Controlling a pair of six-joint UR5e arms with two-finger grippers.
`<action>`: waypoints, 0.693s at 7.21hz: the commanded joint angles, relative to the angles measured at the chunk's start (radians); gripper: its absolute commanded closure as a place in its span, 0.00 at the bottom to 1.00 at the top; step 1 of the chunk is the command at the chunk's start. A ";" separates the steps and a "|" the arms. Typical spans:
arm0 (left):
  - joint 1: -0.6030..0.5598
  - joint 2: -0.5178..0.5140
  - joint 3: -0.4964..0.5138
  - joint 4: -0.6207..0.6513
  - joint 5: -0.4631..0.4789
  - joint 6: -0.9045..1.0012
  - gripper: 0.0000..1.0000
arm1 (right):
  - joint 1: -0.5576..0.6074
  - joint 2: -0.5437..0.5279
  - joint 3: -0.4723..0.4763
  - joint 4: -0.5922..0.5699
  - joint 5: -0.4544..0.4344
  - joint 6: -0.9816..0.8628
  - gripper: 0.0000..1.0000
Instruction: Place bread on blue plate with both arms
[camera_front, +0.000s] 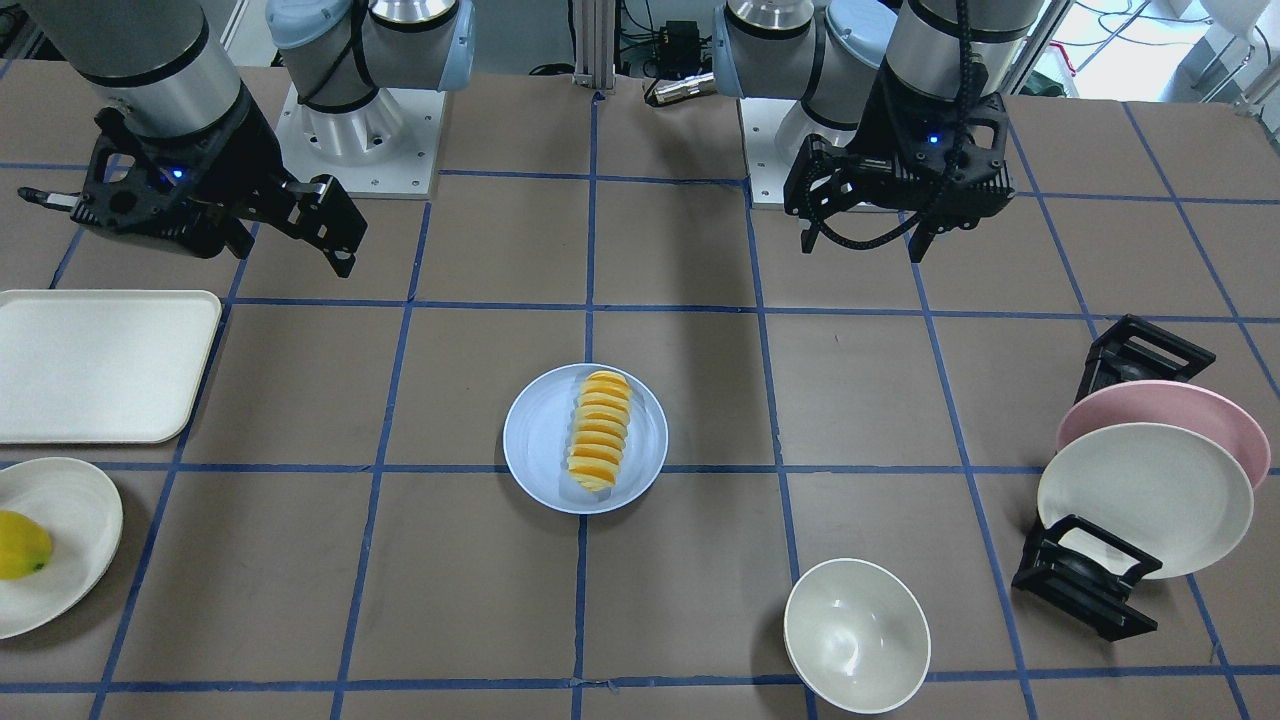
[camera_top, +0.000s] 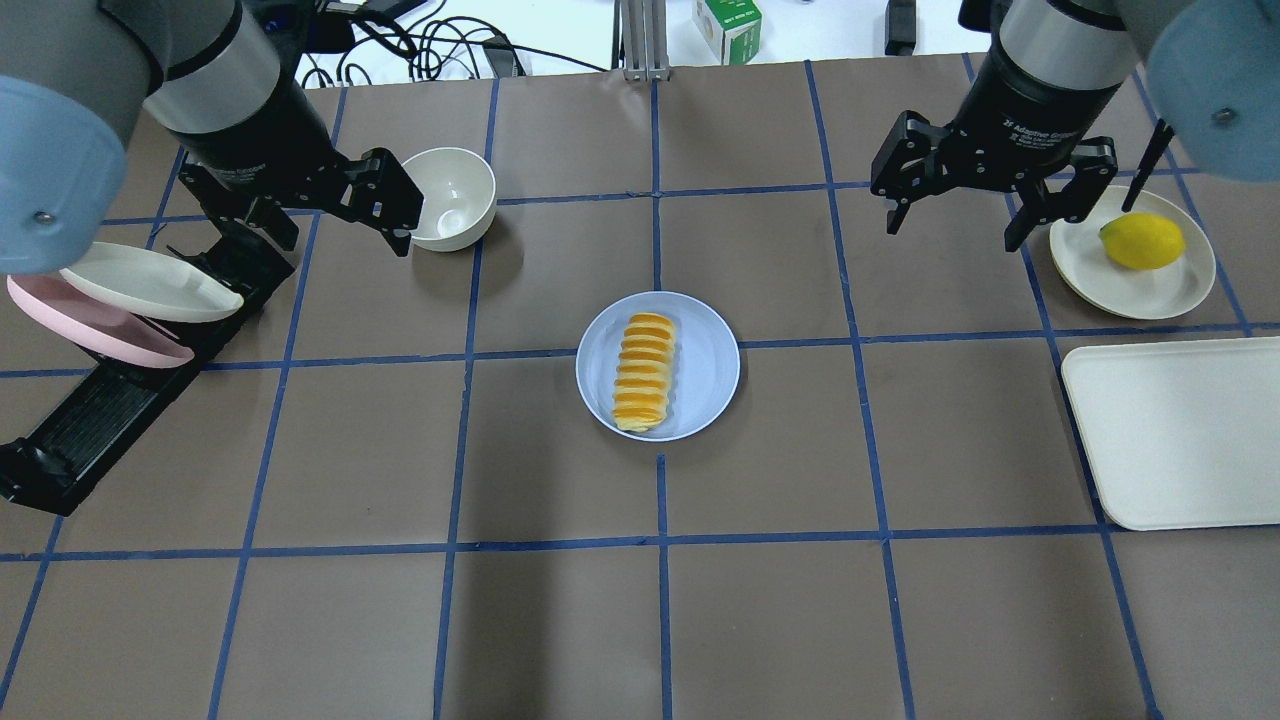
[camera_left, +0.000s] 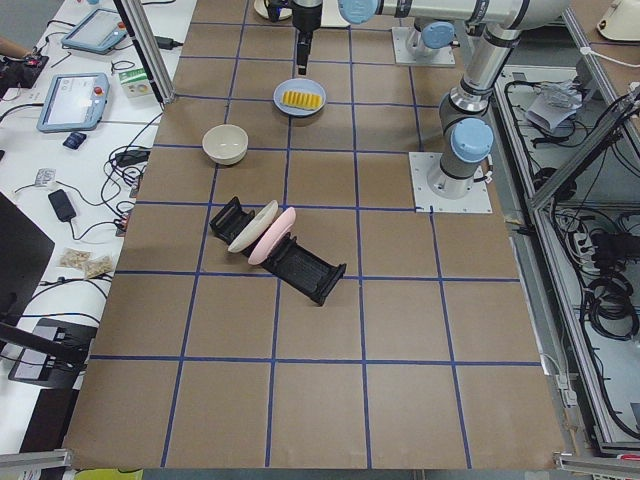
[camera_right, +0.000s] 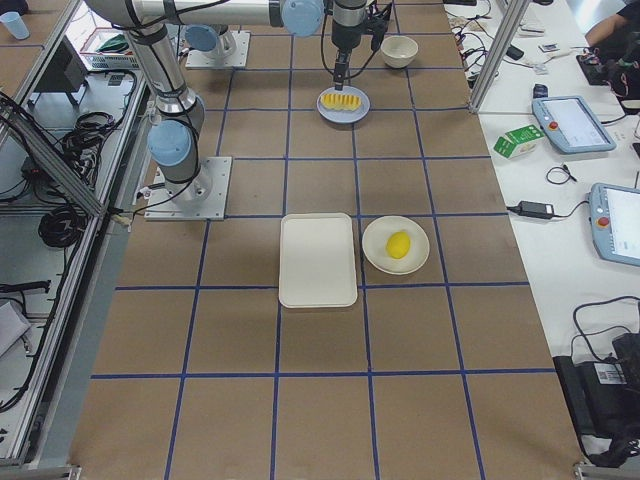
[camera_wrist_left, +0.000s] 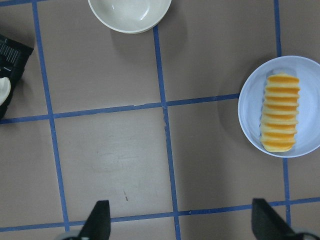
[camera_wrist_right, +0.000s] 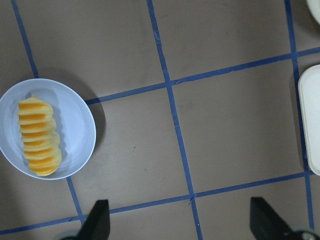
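The bread (camera_front: 598, 430) lies lengthwise on the blue plate (camera_front: 540, 440) at the table's middle. Both also show in the overhead view, bread (camera_top: 643, 372) on plate (camera_top: 705, 365), and in both wrist views: bread (camera_wrist_left: 280, 112) on plate (camera_wrist_left: 250, 107), bread (camera_wrist_right: 39, 137) on plate (camera_wrist_right: 75, 130). My left gripper (camera_top: 300, 225) is open and empty, raised well to the left of the plate; it also shows in the front view (camera_front: 863, 245). My right gripper (camera_top: 950, 232) is open and empty, raised to the plate's right, also in the front view (camera_front: 185, 230).
A white bowl (camera_top: 450, 195) stands close to my left gripper. A black rack (camera_top: 90, 420) holds a pink plate (camera_top: 90, 330) and a cream plate (camera_top: 150, 290) at the left. A cream tray (camera_top: 1180, 430) and a yellow fruit (camera_top: 1142, 242) on a white plate (camera_top: 1180, 285) are at the right.
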 joint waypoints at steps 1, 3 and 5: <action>0.004 -0.023 0.015 0.002 -0.002 0.004 0.00 | 0.001 -0.001 -0.001 -0.001 0.000 -0.006 0.00; 0.001 -0.024 0.009 0.007 -0.003 0.001 0.00 | 0.003 -0.002 -0.001 -0.001 0.000 -0.013 0.00; -0.001 -0.028 0.008 0.017 -0.008 0.001 0.00 | 0.003 -0.004 -0.001 -0.001 -0.001 -0.029 0.00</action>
